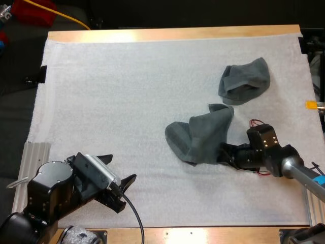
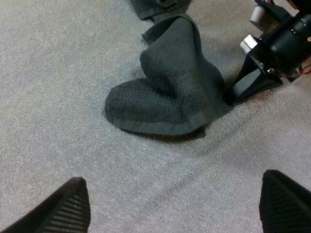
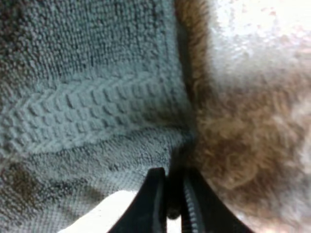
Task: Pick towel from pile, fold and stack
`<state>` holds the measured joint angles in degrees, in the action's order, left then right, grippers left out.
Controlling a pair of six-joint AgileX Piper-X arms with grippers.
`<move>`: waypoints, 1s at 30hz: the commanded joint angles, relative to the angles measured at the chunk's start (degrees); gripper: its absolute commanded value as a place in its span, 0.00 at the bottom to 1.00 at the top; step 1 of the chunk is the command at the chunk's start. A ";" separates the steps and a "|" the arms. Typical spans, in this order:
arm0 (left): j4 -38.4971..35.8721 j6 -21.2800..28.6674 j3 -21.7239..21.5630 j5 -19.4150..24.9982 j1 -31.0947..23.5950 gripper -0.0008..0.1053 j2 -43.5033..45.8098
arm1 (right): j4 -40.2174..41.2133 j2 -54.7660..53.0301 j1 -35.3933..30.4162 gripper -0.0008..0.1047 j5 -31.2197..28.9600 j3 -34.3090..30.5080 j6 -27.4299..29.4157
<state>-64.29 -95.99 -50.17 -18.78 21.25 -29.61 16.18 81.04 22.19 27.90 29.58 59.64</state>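
The right gripper (image 3: 170, 211) is nearly closed. Its two black fingers (image 3: 150, 204) are narrow, with a thin fold of the towel (image 1: 203, 134) pinched between them. The pinch is at the towel's right edge, low against the mat (image 1: 127, 91). In the right wrist view the towel's woven border band runs across just beyond the fingertips, with the mat's pile beside it. In the high view the right arm reaches in from the right edge, and its gripper points left into the towel.

The towel lies a little right of the mat's middle. It is bunched rather than flat: a rounded lobe spreads on the mat to the left, a hump rises in the middle, and a narrow flap runs toward the far side.

The left gripper (image 2: 175, 208) is wide open. Its fingers (image 2: 68, 208) stand far apart and clear of anything, with bare mat between them. It is over the mat's near left part, well apart from the towel and pointing toward it and the right gripper.

A second towel (image 1: 245, 81), crumpled into a loose heap, lies farther back and to the right. The first towel's flap comes close to it, but I cannot tell whether they touch.

The mat covers most of the wooden table (image 1: 172, 34), whose bare edge shows along the far side.
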 commanded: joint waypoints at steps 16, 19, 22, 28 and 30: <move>1.40 -0.61 -0.07 -0.35 0.28 0.66 -1.32 | 35.21 -21.56 0.13 0.01 -13.39 0.05 16.93; 1.56 -0.61 -0.07 -0.60 0.28 0.66 -3.59 | 39.87 -24.06 0.13 0.01 -16.17 0.05 18.67; 1.56 -0.61 -0.07 -3.27 0.28 0.66 -6.93 | 41.04 -25.88 0.13 0.01 -16.62 0.05 19.10; 3.44 -0.61 -0.07 -13.47 0.28 0.66 -17.39 | 40.02 -26.35 0.13 0.01 -16.61 0.05 18.98; 5.29 -0.61 -0.07 -14.13 0.28 0.66 -21.43 | 39.94 -26.35 0.13 0.01 -16.61 0.05 18.98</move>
<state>-60.00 -96.04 -50.17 -31.86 21.25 -50.96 56.10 54.99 22.19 11.75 29.58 78.18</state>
